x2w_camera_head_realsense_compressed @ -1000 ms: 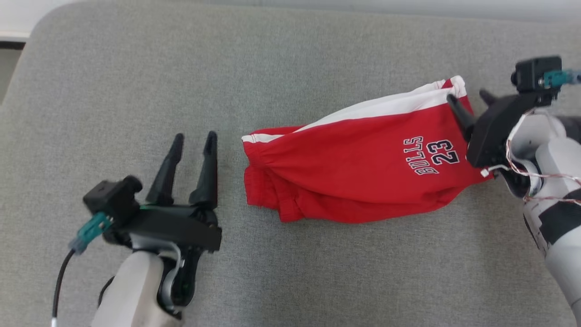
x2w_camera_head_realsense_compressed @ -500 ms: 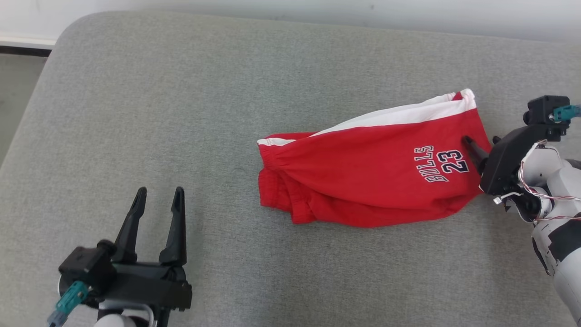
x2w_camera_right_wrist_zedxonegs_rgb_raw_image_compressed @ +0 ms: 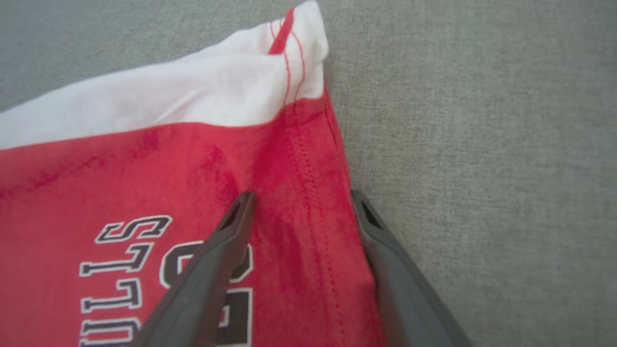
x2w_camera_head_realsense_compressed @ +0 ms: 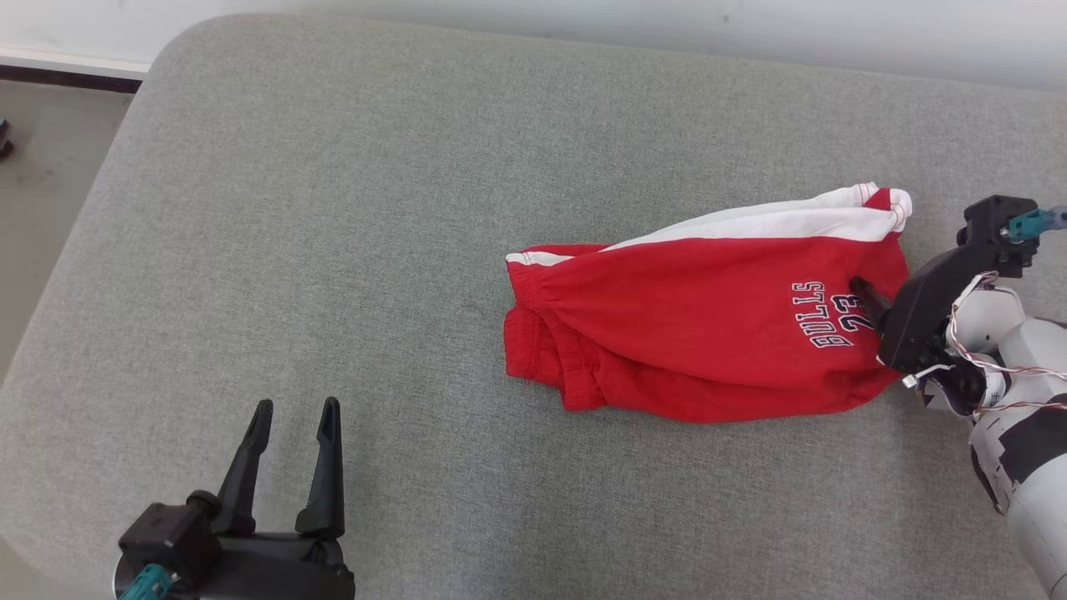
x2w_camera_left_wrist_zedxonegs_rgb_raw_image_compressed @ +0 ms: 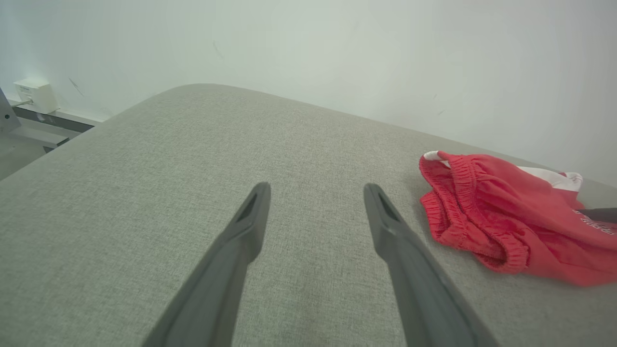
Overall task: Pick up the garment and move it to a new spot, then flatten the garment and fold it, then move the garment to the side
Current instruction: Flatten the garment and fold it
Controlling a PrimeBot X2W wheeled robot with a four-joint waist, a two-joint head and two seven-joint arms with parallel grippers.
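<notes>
The garment (x2w_camera_head_realsense_compressed: 700, 333) is a pair of red shorts with a white side stripe and "BULLS 23" print, lying bunched on the grey cushion (x2w_camera_head_realsense_compressed: 333, 208), waistband to the left. My right gripper (x2w_camera_head_realsense_compressed: 867, 293) is open at the leg hem. In the right wrist view the right gripper (x2w_camera_right_wrist_zedxonegs_rgb_raw_image_compressed: 301, 196) straddles the hem of the garment (x2w_camera_right_wrist_zedxonegs_rgb_raw_image_compressed: 120, 168), one finger over the red cloth and the other at its edge on the cushion. My left gripper (x2w_camera_head_realsense_compressed: 292, 408) is open and holds nothing, near the front left. The left gripper (x2w_camera_left_wrist_zedxonegs_rgb_raw_image_compressed: 316, 188) has the garment (x2w_camera_left_wrist_zedxonegs_rgb_raw_image_compressed: 487, 217) to its right.
The cushion's rounded left edge (x2w_camera_head_realsense_compressed: 75, 250) drops to a bare floor (x2w_camera_head_realsense_compressed: 42, 150). A pale wall (x2w_camera_head_realsense_compressed: 583, 25) runs behind the far edge. A small white box (x2w_camera_left_wrist_zedxonegs_rgb_raw_image_compressed: 30, 94) sits on the wall near the floor. Open grey fabric lies between my left gripper and the shorts.
The head camera has shifted. My left gripper has drawn back from the waistband toward the front left. My right gripper has slid along the hem from the white stripe to beside the number.
</notes>
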